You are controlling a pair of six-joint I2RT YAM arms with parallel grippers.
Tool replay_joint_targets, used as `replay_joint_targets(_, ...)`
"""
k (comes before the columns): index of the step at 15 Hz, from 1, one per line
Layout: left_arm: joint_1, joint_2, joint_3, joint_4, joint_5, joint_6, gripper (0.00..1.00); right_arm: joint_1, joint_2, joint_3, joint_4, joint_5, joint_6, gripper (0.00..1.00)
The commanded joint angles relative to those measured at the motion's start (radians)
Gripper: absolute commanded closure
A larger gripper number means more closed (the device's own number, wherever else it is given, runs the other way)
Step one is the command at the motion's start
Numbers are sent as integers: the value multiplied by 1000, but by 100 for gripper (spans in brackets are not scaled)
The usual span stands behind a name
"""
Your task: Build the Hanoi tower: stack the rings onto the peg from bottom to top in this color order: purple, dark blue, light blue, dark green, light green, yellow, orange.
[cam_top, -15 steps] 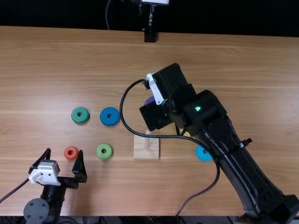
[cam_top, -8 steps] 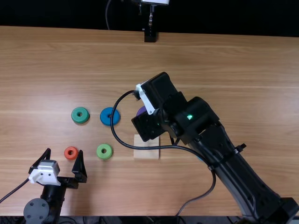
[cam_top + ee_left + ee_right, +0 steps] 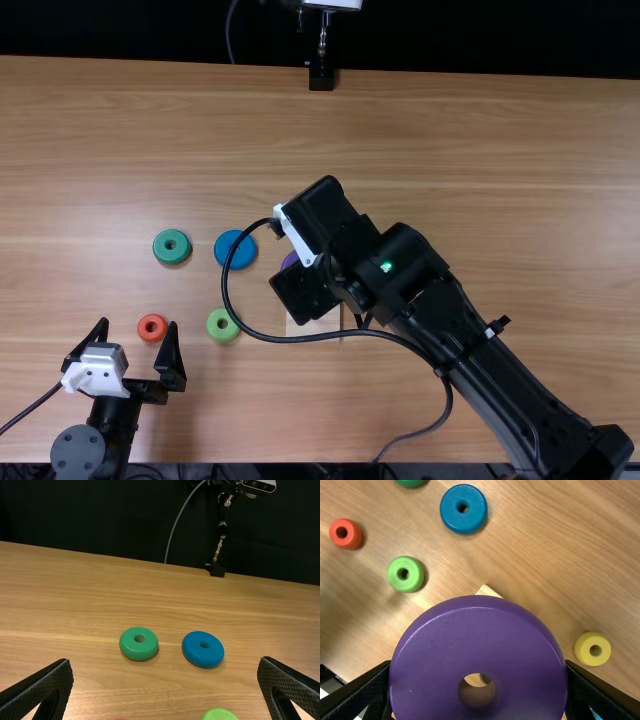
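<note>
My right gripper [image 3: 304, 288] is over the wooden peg base [image 3: 316, 323], its fingers hidden from above, with the purple ring [image 3: 290, 260] peeking out. In the right wrist view, my right gripper [image 3: 478, 667] is shut on the purple ring [image 3: 480, 645], which hides most of the base [image 3: 489, 591]; pale wood shows through its hole. My left gripper [image 3: 139, 323] stands open near the orange ring [image 3: 152, 328]; its own wrist view shows the left gripper [image 3: 166, 660] apart, holding nothing. Dark green [image 3: 172, 247], dark blue [image 3: 235, 249] and light green [image 3: 223, 325] rings lie loose.
The yellow ring [image 3: 592, 649] lies beyond the purple one, and an edge of the light blue ring [image 3: 596, 715] shows by a right finger. The right arm's cable loops over the table beside the light green ring. A black stand [image 3: 321, 76] is at the far edge.
My right gripper has moved left and toward the near edge with the purple ring, covering part of the peg base. The left arm has kept still.
</note>
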Motion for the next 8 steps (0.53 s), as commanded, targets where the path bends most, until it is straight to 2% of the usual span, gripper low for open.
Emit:
replay_joint_targets(1,11,-11,-30,-5,19,8,0,6,-39,-21,2,-3,5,100)
replay_joint_targets(8,11,-11,-30,-5,19,8,0,-3,-39,-68,4,-2,1,100)
